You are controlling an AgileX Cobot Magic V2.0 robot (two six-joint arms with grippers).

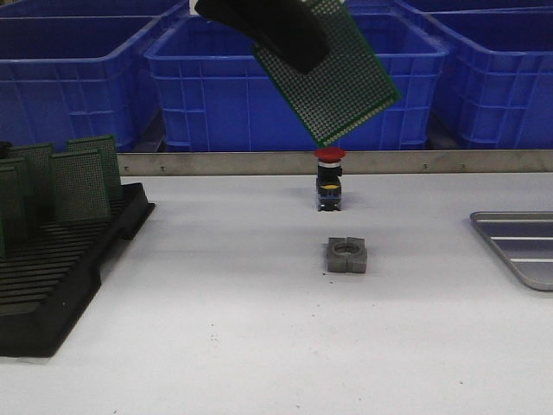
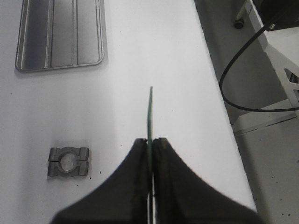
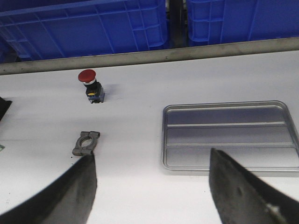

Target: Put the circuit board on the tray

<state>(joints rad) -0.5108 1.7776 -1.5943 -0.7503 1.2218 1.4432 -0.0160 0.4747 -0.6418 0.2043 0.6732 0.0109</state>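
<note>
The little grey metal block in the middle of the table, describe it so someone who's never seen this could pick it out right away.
On the white table, between the black slotted rack and the silver tray, find the red-capped push button. Just in front of it lies the grey metal block, the only piece with a round hole through it.

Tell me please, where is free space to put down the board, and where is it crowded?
The tray floor is bare. The table is open between the black rack and the grey clamp, and between clamp and tray. The centre is crowded: red button behind the clamp. The left gripper holds the circuit board aloft.
</note>
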